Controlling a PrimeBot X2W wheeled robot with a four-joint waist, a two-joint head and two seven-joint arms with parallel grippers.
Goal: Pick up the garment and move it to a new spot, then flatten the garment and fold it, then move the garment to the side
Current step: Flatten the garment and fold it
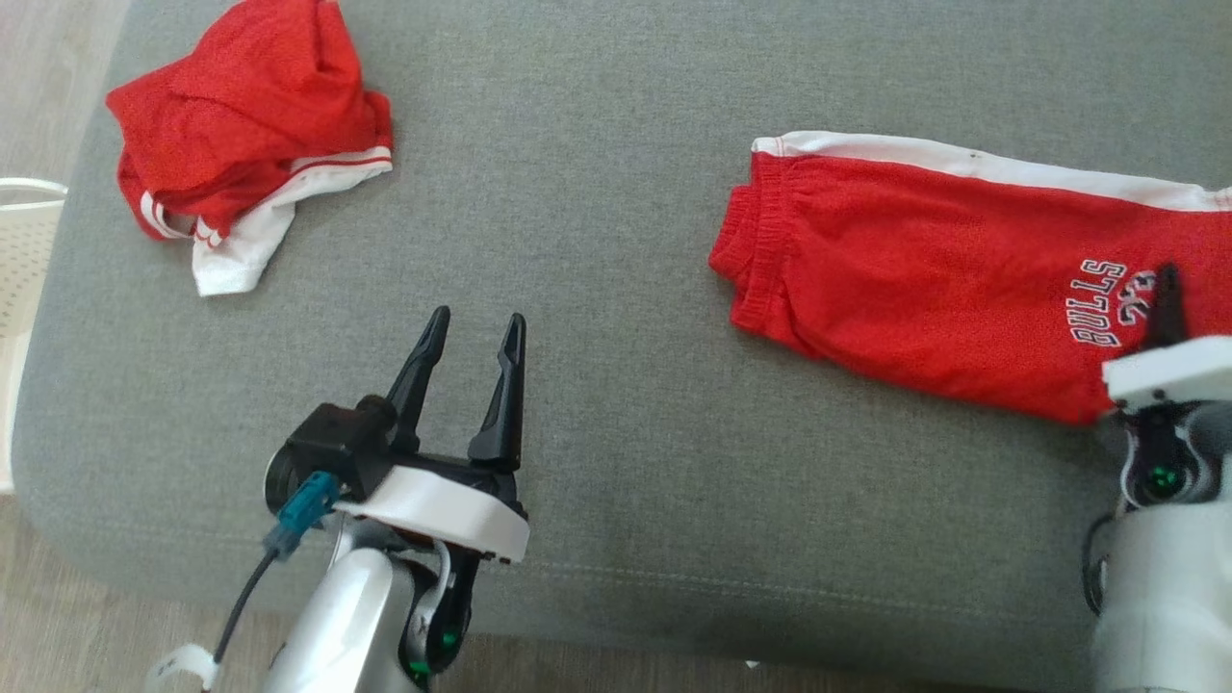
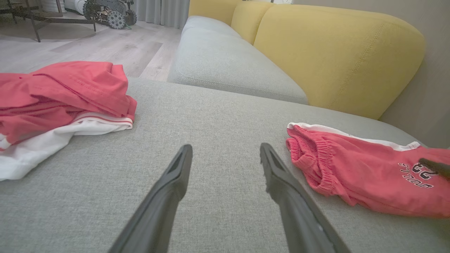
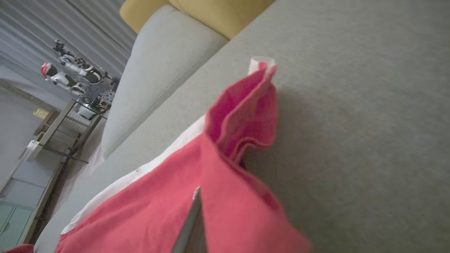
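Observation:
Red shorts (image 1: 914,279) with a white side stripe and "BULLS" lettering lie lengthwise on the right of the grey cushion (image 1: 616,192). Their waistband (image 2: 316,161) points toward the middle. My right gripper (image 1: 1167,313) is at the leg end, shut on the red shorts. One dark finger (image 3: 193,218) lies on top of the cloth, and the fabric hides the other. In the right wrist view the shorts (image 3: 218,175) rise in a fold. My left gripper (image 1: 472,337) hovers open over bare cushion at front centre, fingers (image 2: 175,175) apart and holding nothing.
A second red and white garment (image 1: 250,125) sits crumpled at the cushion's far left corner. A white basket (image 1: 24,250) stands beyond the left edge. Yellow back cushions (image 2: 334,52) and another grey seat (image 2: 225,59) lie behind. Wooden floor borders the front edge.

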